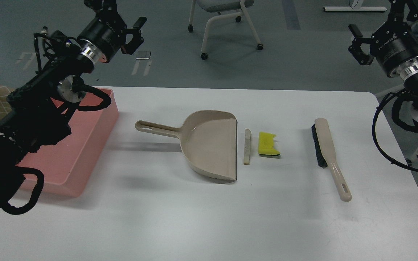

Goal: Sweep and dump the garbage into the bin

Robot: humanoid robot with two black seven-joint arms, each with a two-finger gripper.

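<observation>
Nearest you on the white tabletop point(209, 224) nothing has been touched yet: the beige brush point(328, 152) lies flat to your right with its handle toward you and its black bristles facing left, and no gripper is on it. Just left of it sit the two scraps of garbage, the yellow sponge piece point(268, 144) with its dark backing along the near edge and the thin pale strip point(247, 146), side by side and apart from each other, the strip lying just beside the open lip of the dustpan point(209, 145) but not in it. The pan looks empty, its handle pointing left toward the pink bin point(85, 145), which rests at the left edge of the tabletop. So judge the task as not begun: you have yet to pick up brush and pan, sweep both scraps in, and tip them into the bin. Farther back, both arms are raised above the far edge. Your left gripper point(133, 34) has its fingers spread and holds nothing; your right gripper point(357, 45) also appears spread and empty, though it is dark and seen partly from behind. Your left arm covers much of the bin's inside, so you cannot tell whether anything lies there.
</observation>
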